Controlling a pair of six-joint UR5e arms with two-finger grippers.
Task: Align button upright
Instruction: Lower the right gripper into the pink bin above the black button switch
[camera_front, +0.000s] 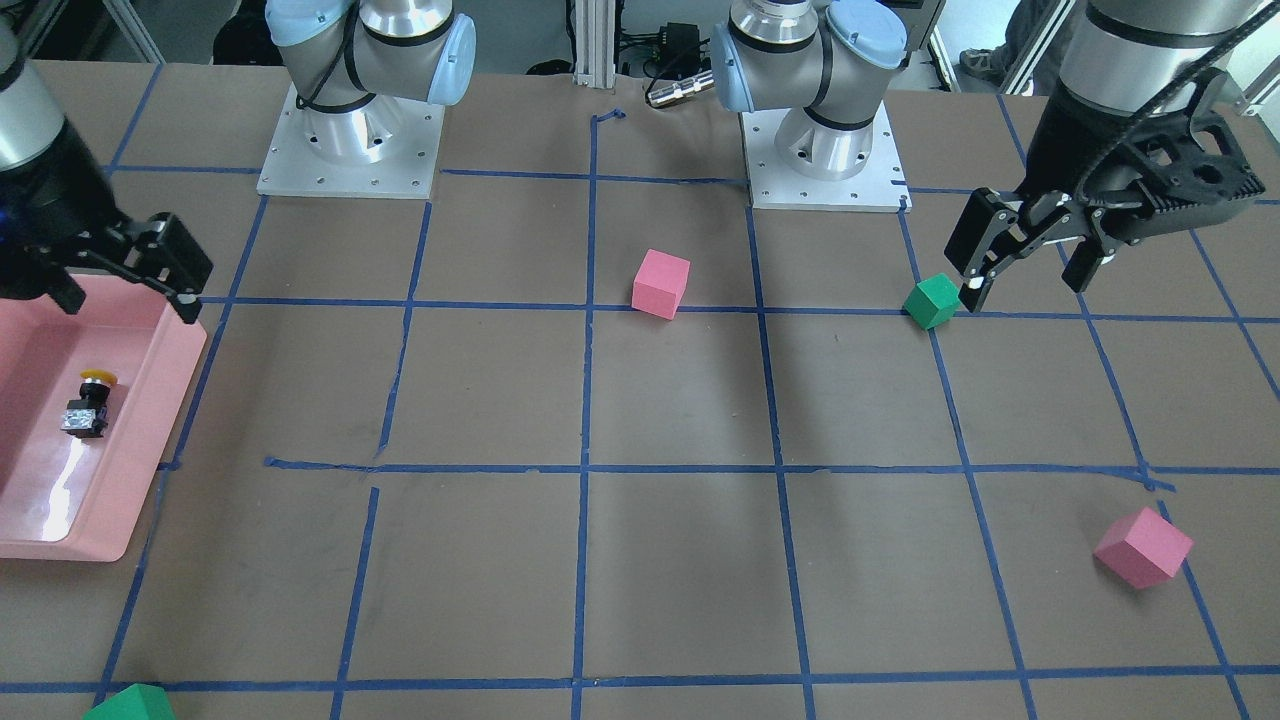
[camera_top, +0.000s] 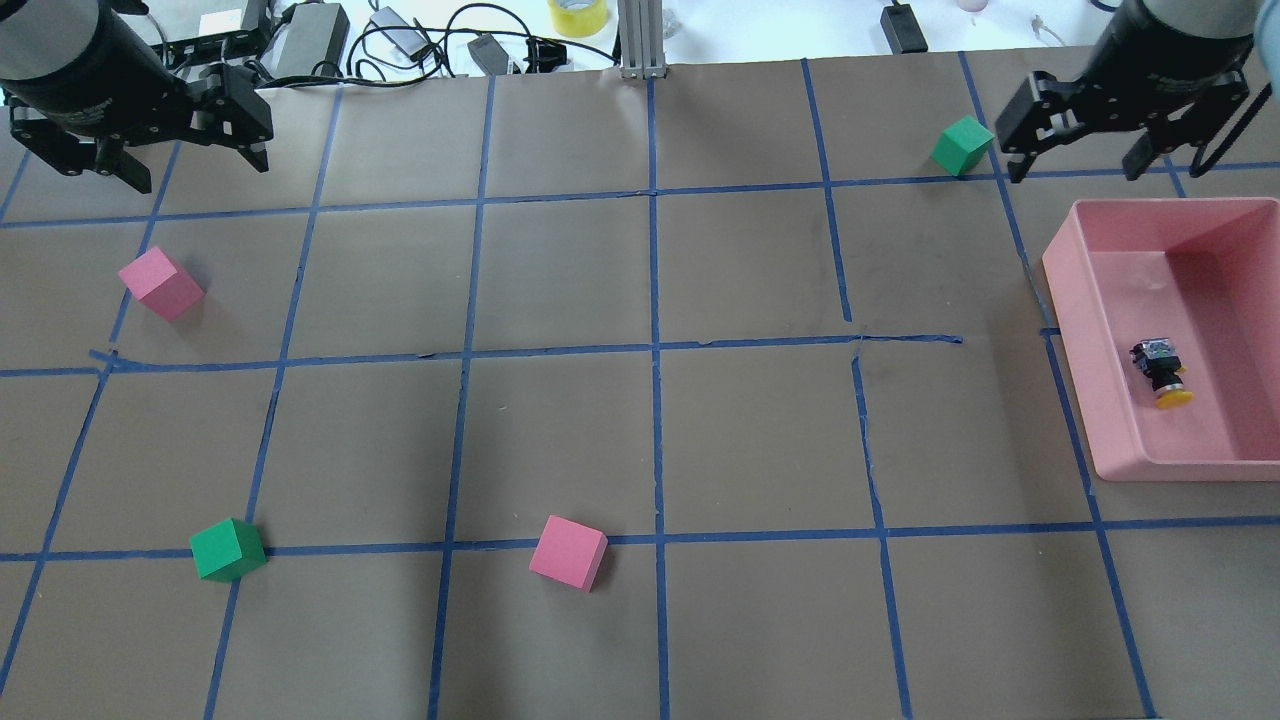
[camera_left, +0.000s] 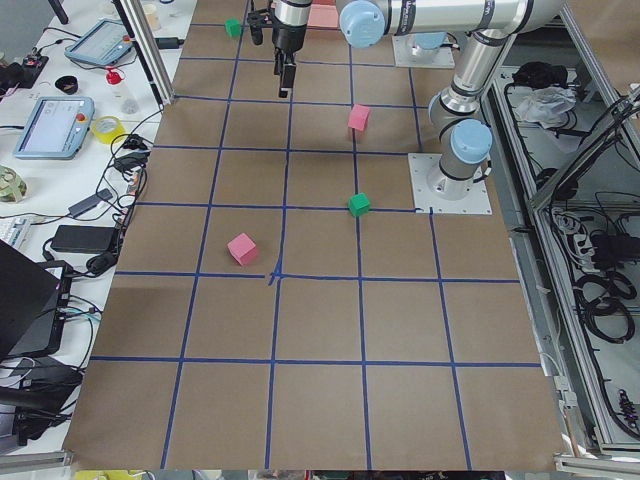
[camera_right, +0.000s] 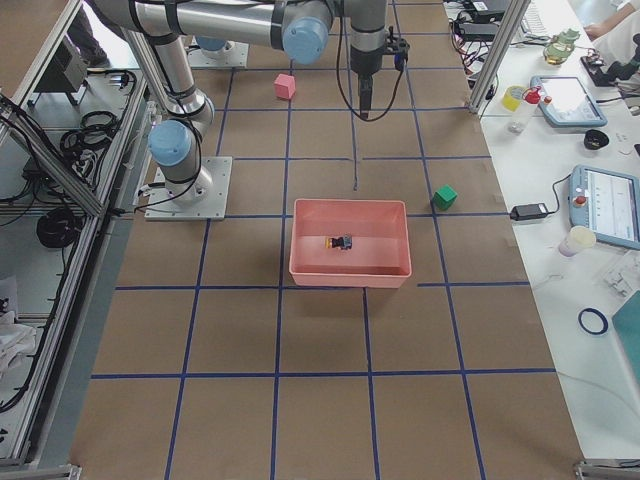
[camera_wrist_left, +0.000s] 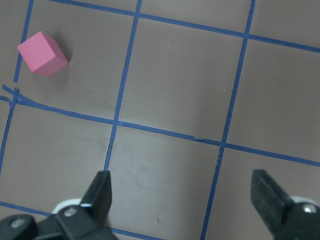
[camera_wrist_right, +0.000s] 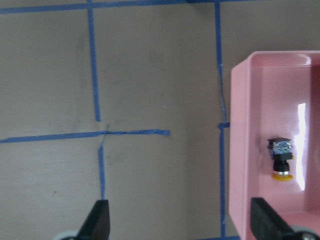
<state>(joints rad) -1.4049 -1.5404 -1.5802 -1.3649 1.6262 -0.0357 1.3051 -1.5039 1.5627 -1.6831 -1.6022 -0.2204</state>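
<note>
The button lies on its side on the floor of a pink tray at the table's right. Its yellow cap points toward the robot and its silvery base points away. It also shows in the front view and in the right wrist view. My right gripper is open and empty, raised beyond the tray's far left corner, apart from the button. My left gripper is open and empty above the far left of the table.
Foam cubes lie on the taped grid: a pink one and a green one on the left, a pink one near the middle front, and a green one close to my right gripper. Cables lie along the far edge.
</note>
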